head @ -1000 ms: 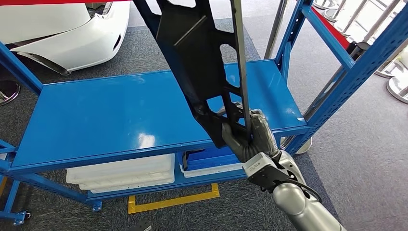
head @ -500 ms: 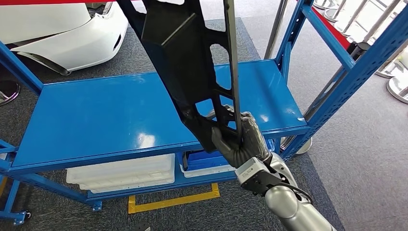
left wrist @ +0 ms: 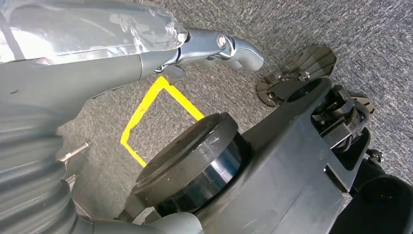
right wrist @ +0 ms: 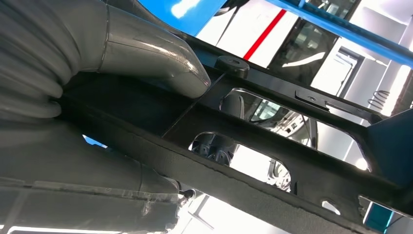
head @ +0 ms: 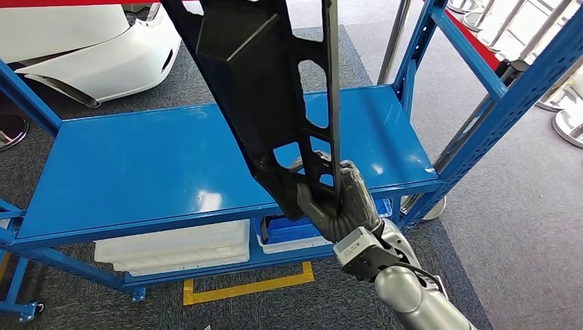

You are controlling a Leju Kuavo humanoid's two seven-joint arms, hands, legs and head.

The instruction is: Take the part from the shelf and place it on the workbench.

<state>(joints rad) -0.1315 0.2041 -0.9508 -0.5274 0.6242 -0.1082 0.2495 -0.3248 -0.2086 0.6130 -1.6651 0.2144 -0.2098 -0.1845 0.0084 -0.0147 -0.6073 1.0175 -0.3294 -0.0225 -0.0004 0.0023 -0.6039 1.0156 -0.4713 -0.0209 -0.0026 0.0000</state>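
Two hands are at work here, though only one is busy. Starting on the left, the left hand [left wrist: 214, 46] hangs low over the grey carpet [left wrist: 341, 24], its fingers apart and wrapped around nothing; a yellow taped outline [left wrist: 146, 112] lies on the floor beneath it.

Moving across, the blue shelf [head: 158, 165] stands in front of the robot, with white plastic bins [head: 175, 247] and a blue bin [head: 295, 230] tucked on the lower level. A white car body panel [head: 89, 48] sits beyond the shelf's far left corner.

Further right, the right hand [head: 338, 199] is clamped firmly around the lower end of the black part [head: 258, 82], fingers and thumb closed on it. From the wrist camera the thick grey thumb [right wrist: 156, 53] presses flat on one face of the part [right wrist: 272, 146] while darker fingers curl through from the other side.

The part itself is a long, flat, matte black panel with several cut-out windows, a raised boxy section in its middle and a thin straight rail along its right edge. It is held lifted above the shelf's top surface, standing nearly upright and leaning up and to the left, its upper end running out of sight.

At the far right, the shelf's blue uprights [head: 522, 75] slant against the carpet.
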